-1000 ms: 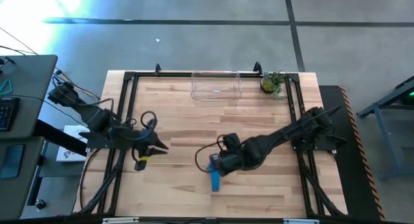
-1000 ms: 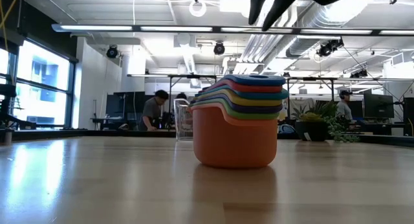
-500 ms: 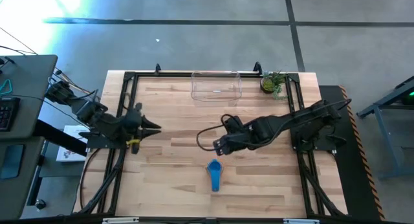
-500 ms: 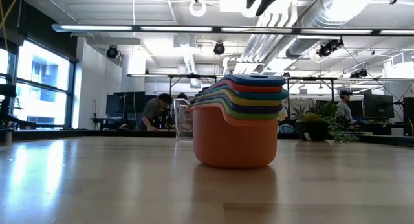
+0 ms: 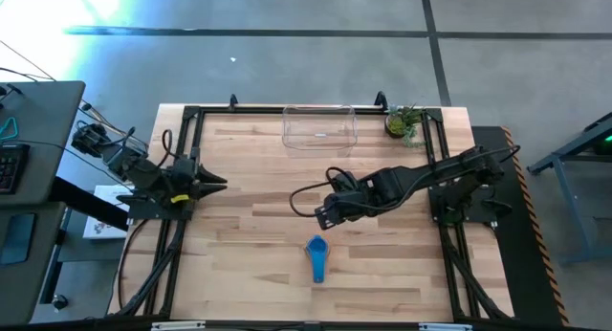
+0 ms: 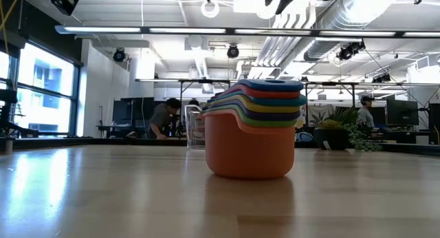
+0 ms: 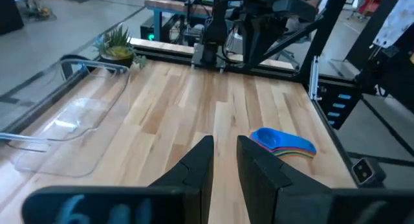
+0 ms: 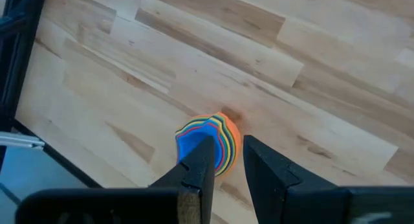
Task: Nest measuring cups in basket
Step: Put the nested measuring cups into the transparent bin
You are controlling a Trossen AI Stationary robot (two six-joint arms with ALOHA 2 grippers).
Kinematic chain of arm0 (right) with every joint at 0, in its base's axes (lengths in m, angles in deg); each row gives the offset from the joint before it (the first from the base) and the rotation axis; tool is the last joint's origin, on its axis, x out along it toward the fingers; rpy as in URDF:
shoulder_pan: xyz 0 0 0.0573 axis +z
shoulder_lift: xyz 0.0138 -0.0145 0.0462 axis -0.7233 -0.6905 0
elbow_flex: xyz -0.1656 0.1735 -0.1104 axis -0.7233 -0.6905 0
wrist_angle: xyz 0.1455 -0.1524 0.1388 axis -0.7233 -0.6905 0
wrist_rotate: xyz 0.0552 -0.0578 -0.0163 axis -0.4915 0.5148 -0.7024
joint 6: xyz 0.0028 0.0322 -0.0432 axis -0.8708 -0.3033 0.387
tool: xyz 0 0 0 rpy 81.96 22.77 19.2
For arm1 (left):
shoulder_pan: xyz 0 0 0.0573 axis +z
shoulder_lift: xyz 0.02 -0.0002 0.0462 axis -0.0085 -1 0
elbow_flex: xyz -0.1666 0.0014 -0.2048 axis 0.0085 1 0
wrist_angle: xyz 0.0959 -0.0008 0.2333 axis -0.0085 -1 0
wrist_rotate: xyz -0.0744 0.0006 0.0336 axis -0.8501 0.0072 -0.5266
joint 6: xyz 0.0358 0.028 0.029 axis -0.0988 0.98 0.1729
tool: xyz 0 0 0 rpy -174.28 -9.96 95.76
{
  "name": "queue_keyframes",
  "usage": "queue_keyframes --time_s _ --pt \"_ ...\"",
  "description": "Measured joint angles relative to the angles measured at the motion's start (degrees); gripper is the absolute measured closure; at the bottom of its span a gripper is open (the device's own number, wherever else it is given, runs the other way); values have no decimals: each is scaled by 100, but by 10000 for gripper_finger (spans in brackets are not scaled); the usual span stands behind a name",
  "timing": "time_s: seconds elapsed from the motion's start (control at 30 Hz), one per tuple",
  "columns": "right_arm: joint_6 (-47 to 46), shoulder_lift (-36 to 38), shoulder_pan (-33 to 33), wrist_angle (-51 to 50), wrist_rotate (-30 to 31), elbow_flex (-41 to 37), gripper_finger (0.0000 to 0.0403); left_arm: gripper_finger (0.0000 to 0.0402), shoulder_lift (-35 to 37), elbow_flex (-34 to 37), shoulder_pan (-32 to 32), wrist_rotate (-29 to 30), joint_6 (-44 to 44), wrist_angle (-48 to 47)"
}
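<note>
The measuring cups stand nested in one stack on the wood table, near its front middle. The blue cup is on top and an orange one at the bottom rests on the wood. The clear basket stands at the far edge, apart from the stack. My right gripper hovers above the table just beyond the stack, pointing steeply down, its fingers a little apart with nothing between them. My left gripper is at the table's left edge, nearly level, and its fingers hold nothing either.
A small potted plant sits at the far right corner, next to the basket. Black frame rails run along the table's left and right edges. Bare wood lies between the stack and the basket. People work at desks in the room beyond.
My right gripper has risen off the stack and drawn back toward the far edge, and the stack has stayed in place. My left gripper has pulled back toward the table's left edge and somewhat toward the far side, tipping closer to level.
</note>
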Motion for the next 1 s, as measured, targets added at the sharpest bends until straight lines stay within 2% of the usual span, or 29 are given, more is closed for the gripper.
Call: queue_keyframes --time_s 0.3,0.4,0.7,1.0 --pt "-473 -2 -2 2 -308 0 322 344 554 217 0 11 579 -38" --pt "-761 -2 24 3 -365 0 301 344 584 217 -2 8 826 -38" --pt "-1904 -7 260 2 -657 0 223 344 584 217 -2 5 795 -38" --pt "-2851 -11 741 386 -527 0 202 344 584 217 -2 5 792 -39"
